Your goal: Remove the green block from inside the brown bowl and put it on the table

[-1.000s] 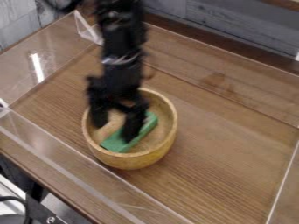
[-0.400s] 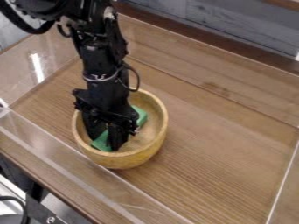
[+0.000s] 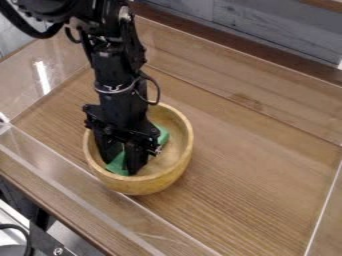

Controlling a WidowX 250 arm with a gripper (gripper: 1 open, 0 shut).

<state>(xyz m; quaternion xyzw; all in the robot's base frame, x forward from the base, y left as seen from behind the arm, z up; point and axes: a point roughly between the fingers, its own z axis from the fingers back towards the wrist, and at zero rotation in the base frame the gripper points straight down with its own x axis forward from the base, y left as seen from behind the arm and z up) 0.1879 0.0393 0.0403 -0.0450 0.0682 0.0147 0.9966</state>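
Far left: clear acrylic wall along the table edge, dark cable near the bottom corner. Next, brown bowl on the table, toward its left side. Black pincer reaches down into the bowl, body upright above it. Green block is inside the bowl, partly hidden: one end shows just below the fingertips, the other pokes out right of them, so it runs diagonally under/between the fingers. Pincer is closed on the green block, fingers at its middle; exact contact is hard to see, dark on dark. Right of the bowl: wood-grain tabletop.
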